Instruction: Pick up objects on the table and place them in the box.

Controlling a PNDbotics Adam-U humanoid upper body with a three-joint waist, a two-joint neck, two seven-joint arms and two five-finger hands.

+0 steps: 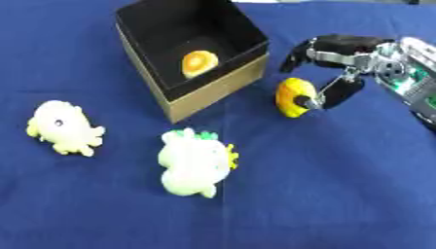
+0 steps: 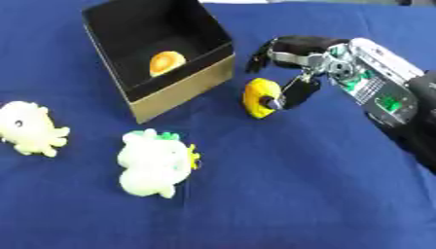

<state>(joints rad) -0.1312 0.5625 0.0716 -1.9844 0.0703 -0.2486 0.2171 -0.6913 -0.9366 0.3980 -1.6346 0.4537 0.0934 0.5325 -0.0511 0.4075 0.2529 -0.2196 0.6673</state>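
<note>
One yellow toy (image 1: 290, 97) between open right hand (image 2: 294, 53) fingers just beside the box (image 1: 217, 87) edge.

right hand (image 2: 294, 53): black finger shells, silver metal links | wrist: silver housing, green circuit parts showing, round silver joint | forearm: black casing at the view's right edge

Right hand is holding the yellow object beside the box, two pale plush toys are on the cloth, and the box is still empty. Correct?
Not quite: the box already holds an orange round object, as the left eye view shows. The right hand isn't holding the yellow object yet. The rest stands: plush toys.
</note>
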